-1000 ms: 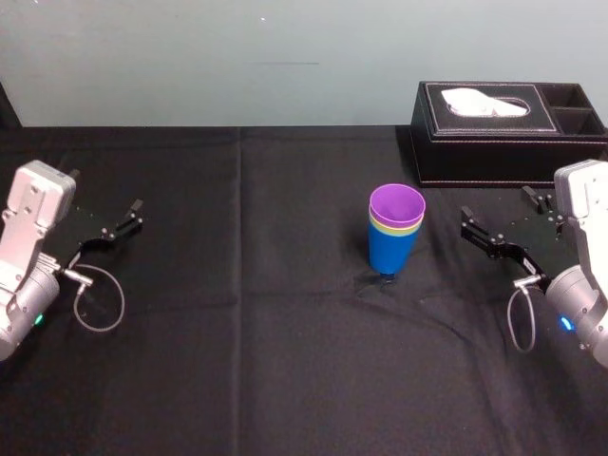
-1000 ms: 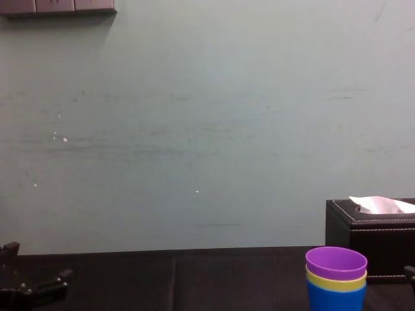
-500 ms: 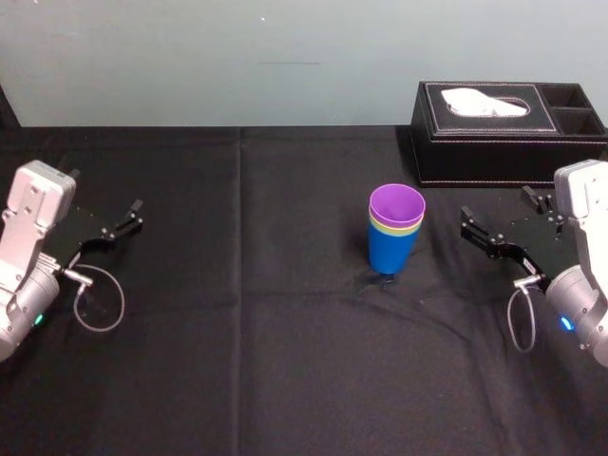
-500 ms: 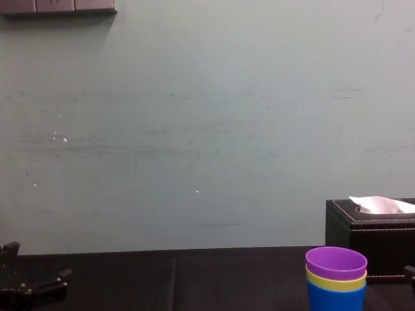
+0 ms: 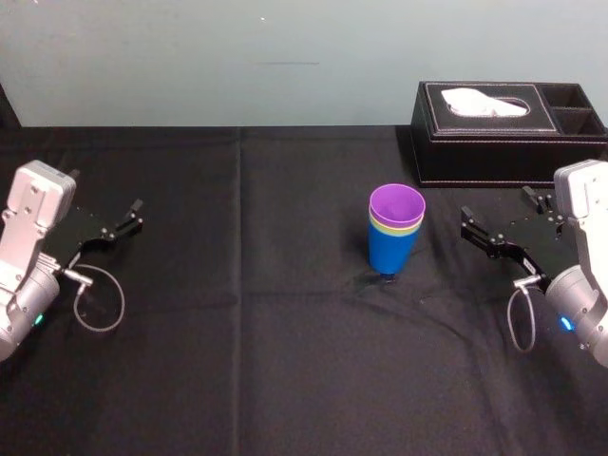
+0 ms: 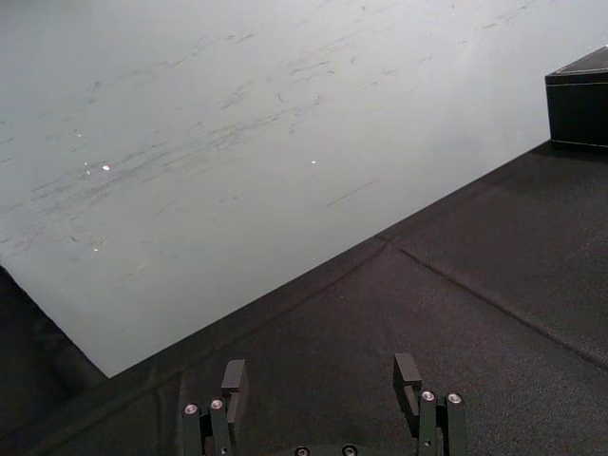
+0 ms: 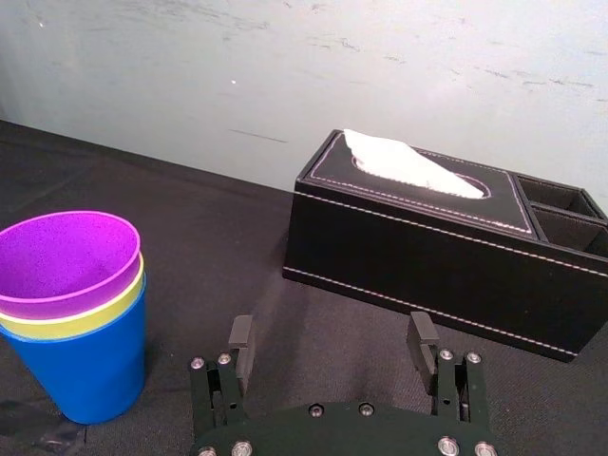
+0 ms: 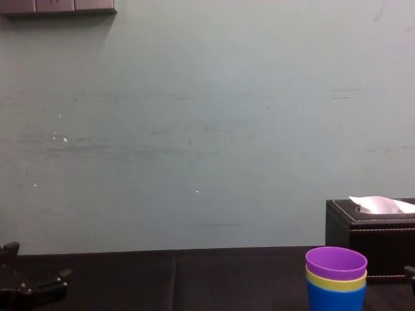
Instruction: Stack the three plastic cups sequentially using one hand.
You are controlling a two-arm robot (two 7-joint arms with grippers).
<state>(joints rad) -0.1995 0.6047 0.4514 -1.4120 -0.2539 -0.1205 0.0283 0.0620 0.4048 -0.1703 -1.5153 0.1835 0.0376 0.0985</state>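
Black cloth (image 5: pixel 285 361) is covering the whole table, with a pale grey-green wall (image 5: pixel 190 57) rising behind it. One black leather tissue box (image 5: pixel 508 142) is sitting at the back right, a white tissue (image 5: pixel 484 103) poking out of its slot and two small open compartments (image 5: pixel 575 106) lying at its right end. It is standing behind and to the right of the cups, apart from them. Three cups are standing upright near the table's middle, nested as one stack: the blue cup (image 5: pixel 389 255) is resting on the cloth, the yellow-green cup (image 5: pixel 396 228) is sitting inside it, and the purple cup (image 5: pixel 396 204) is sitting inside that, its mouth facing up. Two grippers are hovering low over the cloth. The left gripper (image 6: pixel 320 375) is waiting at the far left, fingers spread wide and holding nothing. The right gripper (image 7: pixel 331 332) is waiting just right of the stack, also spread wide and gripping nothing.
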